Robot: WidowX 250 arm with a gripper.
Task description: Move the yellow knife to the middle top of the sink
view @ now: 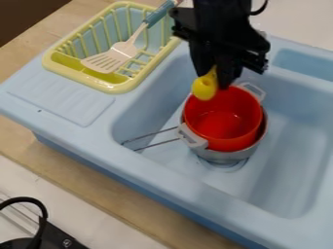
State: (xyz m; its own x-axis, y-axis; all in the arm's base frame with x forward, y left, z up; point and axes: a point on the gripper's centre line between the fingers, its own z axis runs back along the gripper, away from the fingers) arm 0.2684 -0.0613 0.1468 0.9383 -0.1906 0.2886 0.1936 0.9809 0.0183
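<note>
A black two-finger claw [217, 78] is clamped on the yellow plastic knife [205, 88], its rounded end pointing down between the fingertips.

A fixed view slants down from above, fairly close, facing across the sink [149, 168] at an angle.

The sink [78, 133] is powder blue, the dish rack [117, 88] pale yellow with barred sides, the spatula [121, 49] cream and teal, the pot [221, 133] red (a proper tomato red) with light grey handles, the knife [205, 89] bright yellow, and the gripper [216, 81] black.
</note>
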